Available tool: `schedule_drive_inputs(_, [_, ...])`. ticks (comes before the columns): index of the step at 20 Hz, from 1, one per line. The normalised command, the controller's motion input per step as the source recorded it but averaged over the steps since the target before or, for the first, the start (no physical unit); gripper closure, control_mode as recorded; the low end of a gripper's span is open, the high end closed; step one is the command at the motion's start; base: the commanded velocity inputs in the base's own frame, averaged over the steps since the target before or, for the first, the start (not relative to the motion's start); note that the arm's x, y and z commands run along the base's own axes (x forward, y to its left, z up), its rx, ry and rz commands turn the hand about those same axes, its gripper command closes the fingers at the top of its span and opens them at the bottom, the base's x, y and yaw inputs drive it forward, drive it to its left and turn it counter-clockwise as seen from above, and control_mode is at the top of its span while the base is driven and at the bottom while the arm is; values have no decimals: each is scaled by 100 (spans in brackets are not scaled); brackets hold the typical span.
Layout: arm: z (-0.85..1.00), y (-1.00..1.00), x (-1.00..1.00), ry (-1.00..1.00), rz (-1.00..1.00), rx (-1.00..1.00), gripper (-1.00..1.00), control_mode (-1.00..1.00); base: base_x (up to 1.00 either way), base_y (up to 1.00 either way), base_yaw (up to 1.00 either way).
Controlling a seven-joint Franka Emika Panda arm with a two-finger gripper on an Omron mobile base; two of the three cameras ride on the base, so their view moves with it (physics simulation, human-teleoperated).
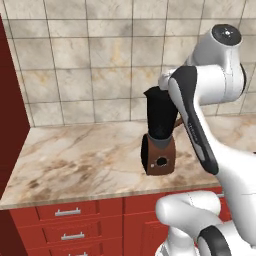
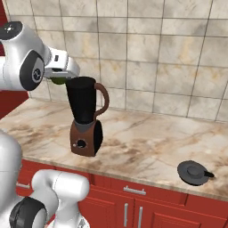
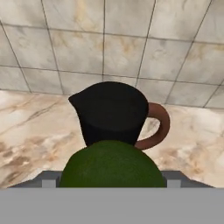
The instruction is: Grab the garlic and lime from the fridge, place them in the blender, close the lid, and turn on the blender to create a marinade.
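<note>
Gripper (image 2: pixel 59 78) jaws stand wide around a dark green lime (image 3: pixel 112 165), held just beside the rim of the blender (image 2: pixel 85 116) at the front of its open black jar. I judge the lime light, firm and round, with a waxy skin apt to roll or slip, so a hold across its widest part suits it best. What lies inside the jar I cannot tell; it looks dark. The lid (image 2: pixel 193 172) lies on the marble counter (image 2: pixel 147 142), well apart from the blender.

The marble counter (image 2: pixel 147 133) carries the blender (image 2: pixel 87 118) and lid (image 2: pixel 193 172).
</note>
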Motion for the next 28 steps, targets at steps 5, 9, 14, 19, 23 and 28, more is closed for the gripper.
schedule_drive_inputs(5, [-42,1,71,0,0,-7,100,-100,0,0,0])
schedule_drive_inputs(9, [-52,0,100,3,0,0,100,-100,0,0,0])
schedule_drive_inputs(14, [-27,-1,99,10,0,0,100,-100,0,0,0])
schedule_drive_inputs(19, [-32,-14,56,15,0,1,100,-100,0,0,0])
schedule_drive_inputs(23, [-37,-11,16,17,2,3,100,-100,0,0,0])
schedule_drive_inputs(28, [0,-1,13,-2,0,2,-100,-100,0,0,0])
